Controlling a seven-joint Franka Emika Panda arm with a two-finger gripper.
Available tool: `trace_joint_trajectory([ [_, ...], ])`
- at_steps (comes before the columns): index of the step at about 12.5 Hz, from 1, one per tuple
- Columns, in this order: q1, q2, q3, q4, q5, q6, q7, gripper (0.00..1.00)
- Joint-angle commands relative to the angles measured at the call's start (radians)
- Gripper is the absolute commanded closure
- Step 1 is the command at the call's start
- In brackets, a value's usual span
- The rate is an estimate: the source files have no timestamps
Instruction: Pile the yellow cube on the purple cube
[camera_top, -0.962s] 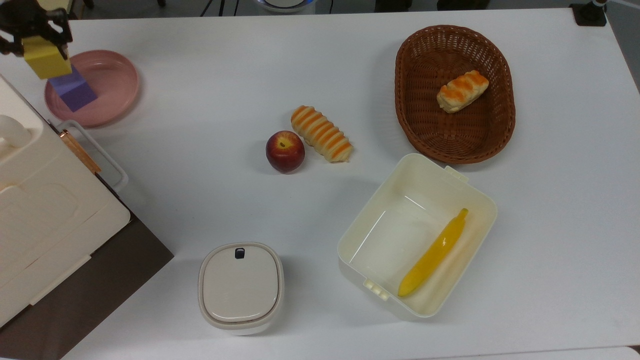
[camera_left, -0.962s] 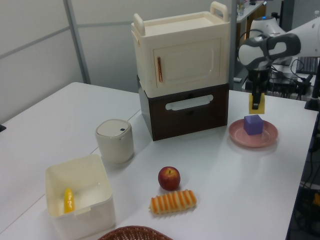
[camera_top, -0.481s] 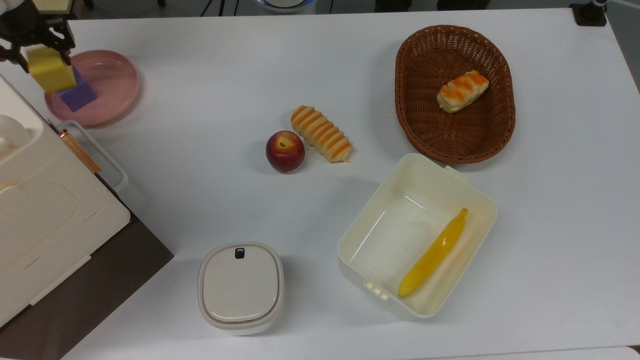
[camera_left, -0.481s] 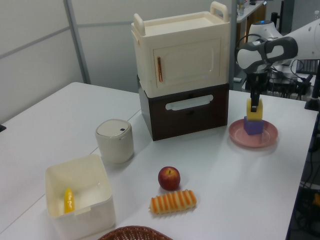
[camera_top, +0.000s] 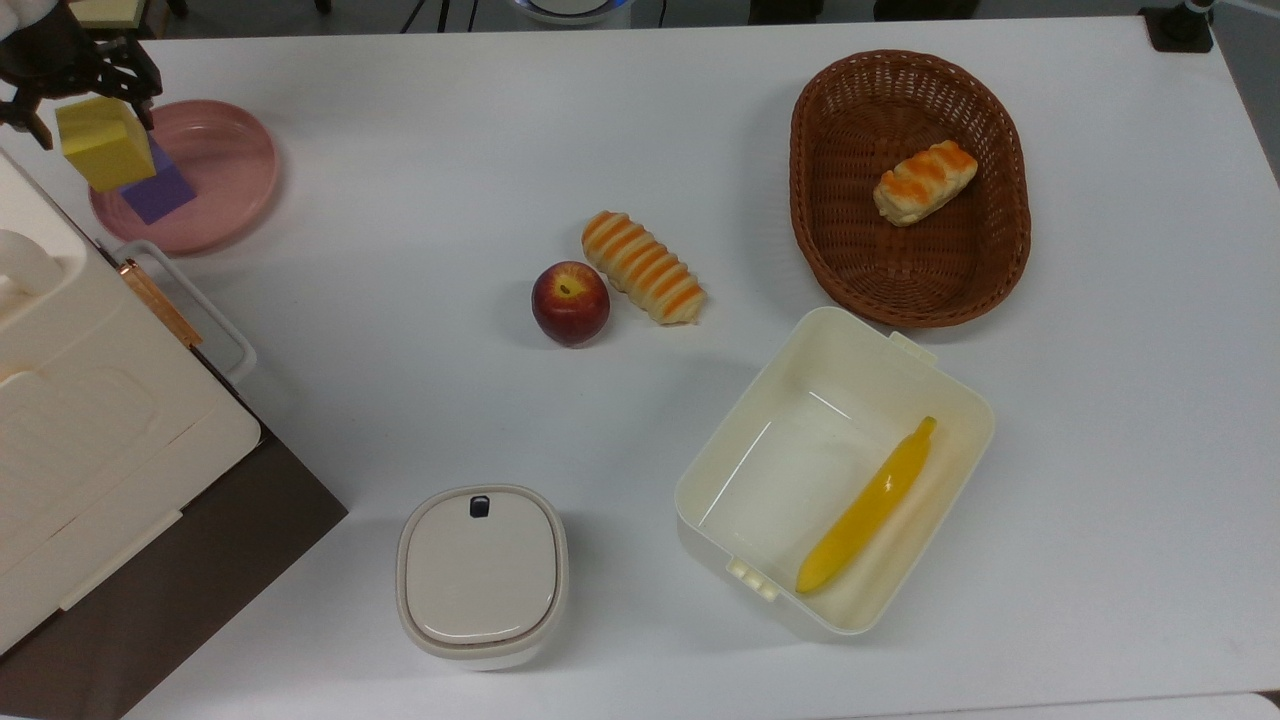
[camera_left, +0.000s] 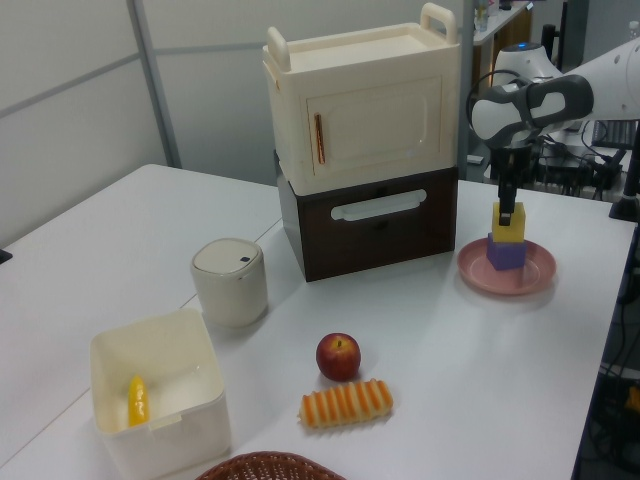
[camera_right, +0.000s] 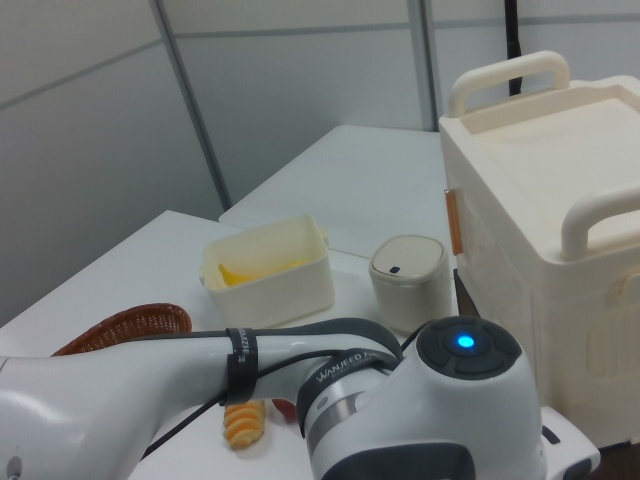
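Because the yellow cube (camera_left: 508, 222) sits squarely on the purple cube (camera_left: 506, 253) inside the pink plate (camera_left: 535, 276), the stacking looks essentially done. Directly above the pair, the gripper (camera_left: 507, 205) reaches straight down, its fingers astride the yellow cube's upper part; they have let go. Beneath it, the plate keeps the stack steady.

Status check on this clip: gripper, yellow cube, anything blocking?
Gripper at yellow cube, grip released. Yellow cube sits atop purple cube in pink plate. Nothing in the way.
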Motion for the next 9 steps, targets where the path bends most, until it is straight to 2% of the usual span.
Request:
trace_joint_trajectory([
  [1, 0.016, -0.057, 0.006, 0.000, 0.010, -0.026, 0.021, 0.00],
  [4, 0.042, -0.088, 0.006, 0.029, 0.005, -0.141, 0.024, 0.00],
  [5, 0.068, -0.111, 0.009, 0.029, 0.005, -0.164, 0.062, 0.00],
  [6, 0.088, -0.120, 0.015, 0.028, 0.005, -0.166, 0.117, 0.00],
  [9, 0.163, -0.143, 0.080, 0.028, 0.005, -0.167, 0.431, 0.00],
])
